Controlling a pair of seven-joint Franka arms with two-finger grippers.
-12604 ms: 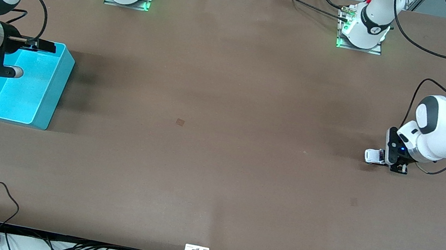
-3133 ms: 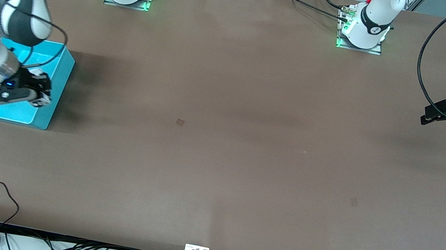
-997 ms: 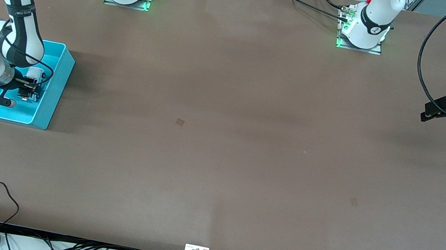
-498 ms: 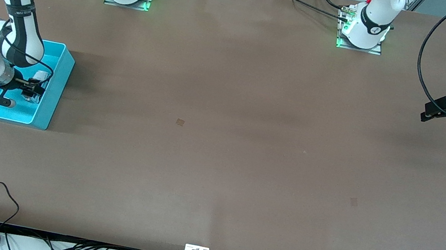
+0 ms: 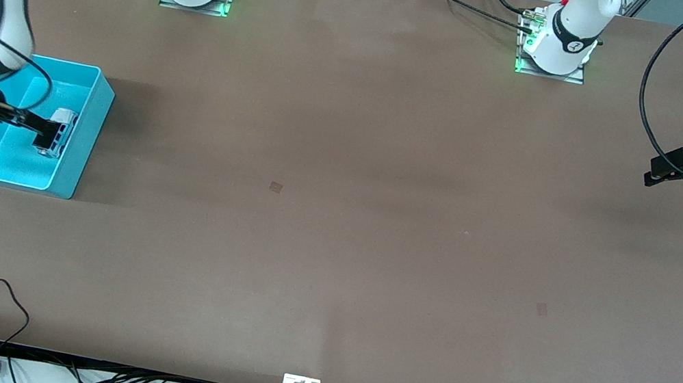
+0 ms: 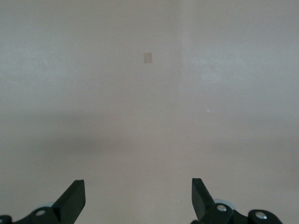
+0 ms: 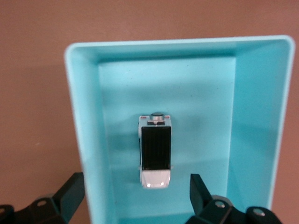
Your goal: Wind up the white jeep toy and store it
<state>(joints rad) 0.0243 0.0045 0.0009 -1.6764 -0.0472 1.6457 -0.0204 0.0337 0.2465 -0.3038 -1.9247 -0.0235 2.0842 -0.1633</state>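
Note:
The white jeep toy (image 5: 60,133) with its black roof lies on the floor of the cyan bin (image 5: 90,128), close to the bin wall that faces the table's middle. In the right wrist view the jeep (image 7: 155,149) rests free inside the bin (image 7: 173,43). My right gripper (image 5: 46,134) hangs over the bin, open and empty, with its jaws spread wide above the jeep (image 7: 137,186). My left gripper (image 5: 657,172) waits open and empty in the air over the left arm's end of the table, and its wrist view (image 6: 138,190) shows only bare table.
The bin stands at the right arm's end of the brown table. A small dark mark (image 5: 275,187) sits near the table's middle and shows in the left wrist view (image 6: 147,57). Cables (image 5: 0,301) run along the table's near edge.
My right gripper has let go of the jeep and drawn up and back from it, toward the right arm's end. The jeep stays in the bin. The left arm has moved up.

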